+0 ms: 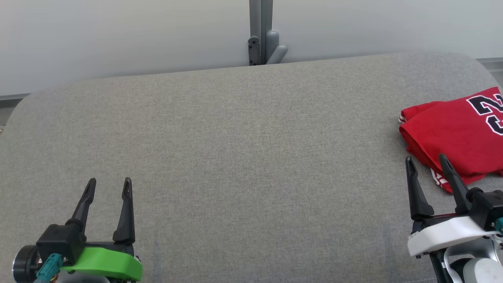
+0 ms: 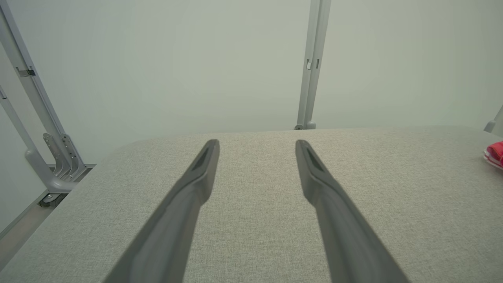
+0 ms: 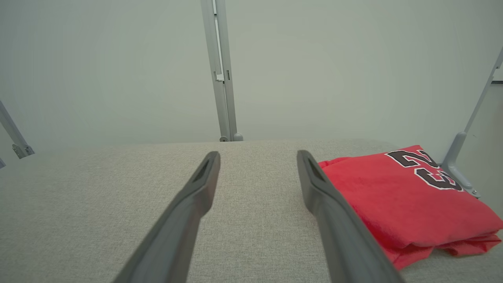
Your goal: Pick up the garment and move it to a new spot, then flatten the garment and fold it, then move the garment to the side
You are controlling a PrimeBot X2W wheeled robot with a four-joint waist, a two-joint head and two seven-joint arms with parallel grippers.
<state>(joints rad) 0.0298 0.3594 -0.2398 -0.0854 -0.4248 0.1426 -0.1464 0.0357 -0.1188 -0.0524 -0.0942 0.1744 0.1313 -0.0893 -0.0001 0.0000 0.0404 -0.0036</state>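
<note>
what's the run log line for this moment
garment: folded, far right of grey surface | left gripper: open, empty | right gripper: open, empty, near garment

Red garment (image 1: 448,129) runs off the head view's right edge, so its black number (image 1: 489,112) is chopped partway. Left wrist view catches a tiny red sliver of it at the edge, too small to make out.

The red garment (image 3: 393,200) bears the number 23 in black digits edged with white.

One red garment (image 1: 448,129), one grey table (image 1: 235,157), two pairs of jaws
</note>
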